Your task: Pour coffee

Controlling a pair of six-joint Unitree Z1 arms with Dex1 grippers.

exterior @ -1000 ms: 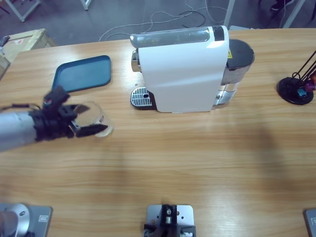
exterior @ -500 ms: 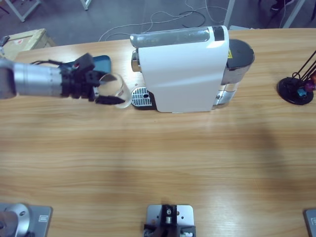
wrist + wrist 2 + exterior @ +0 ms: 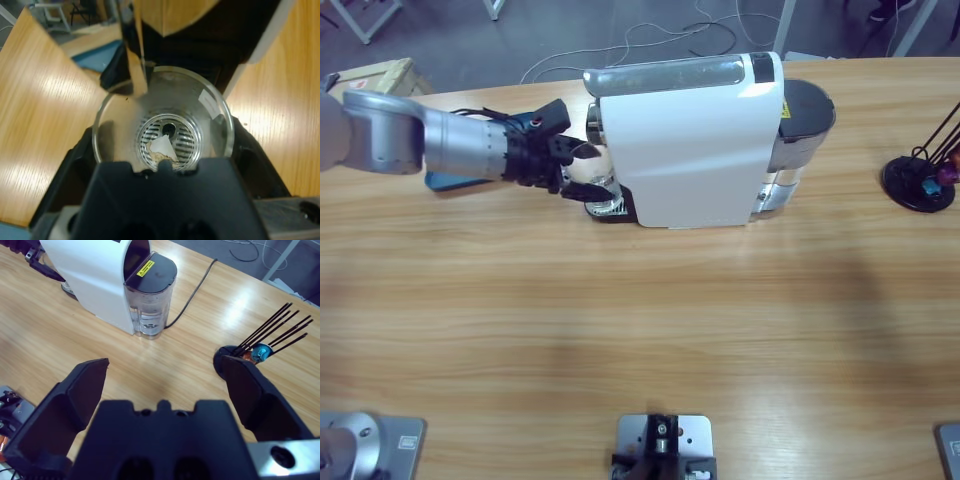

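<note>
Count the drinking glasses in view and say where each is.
1. The clear glass is held in the left gripper over the drip grille of the white coffee machine. Others may be hidden behind the machine.

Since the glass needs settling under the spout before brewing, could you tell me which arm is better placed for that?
The left. Its gripper is shut on the glass, already over the drip grate of the coffee machine. The right gripper hangs open and empty, back from the machine's tank end.
</note>
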